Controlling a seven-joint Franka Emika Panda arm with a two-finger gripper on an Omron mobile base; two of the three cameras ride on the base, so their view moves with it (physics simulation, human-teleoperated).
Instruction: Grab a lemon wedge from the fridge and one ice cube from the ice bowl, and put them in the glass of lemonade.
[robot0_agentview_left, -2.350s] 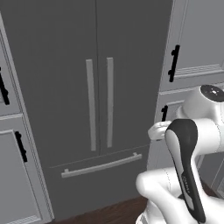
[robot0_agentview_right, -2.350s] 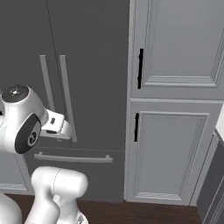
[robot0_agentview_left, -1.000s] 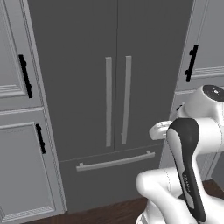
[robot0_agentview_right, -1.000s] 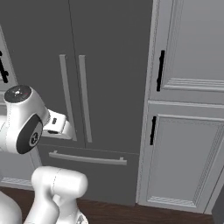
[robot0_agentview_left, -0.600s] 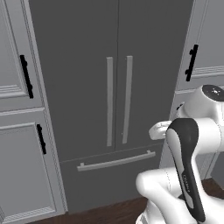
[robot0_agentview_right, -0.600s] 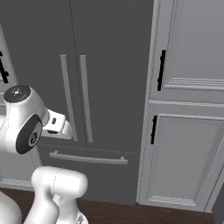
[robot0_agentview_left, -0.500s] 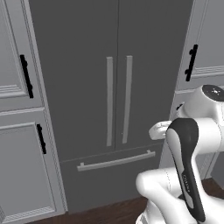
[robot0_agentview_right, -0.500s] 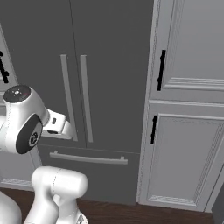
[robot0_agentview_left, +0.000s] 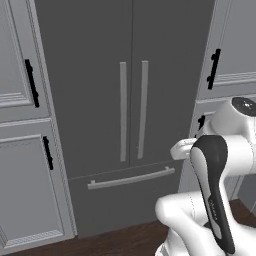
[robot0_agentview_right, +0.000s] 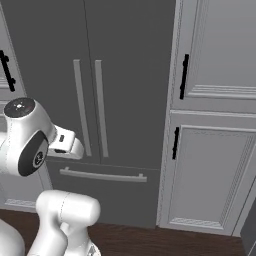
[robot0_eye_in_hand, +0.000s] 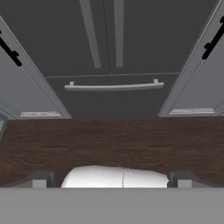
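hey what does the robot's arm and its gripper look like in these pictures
The arm is glossy white with rounded, bulbous links and dark grey to black joint caps; a long black strip with faint lettering runs down one link. A round dark cap with small markings sits at one joint. The gripper has two small dark grey, blocky fingertips.

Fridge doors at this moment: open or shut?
Shut. Both fridge doors sit flush with one thin seam between the two handles, and the bottom drawer is closed too.
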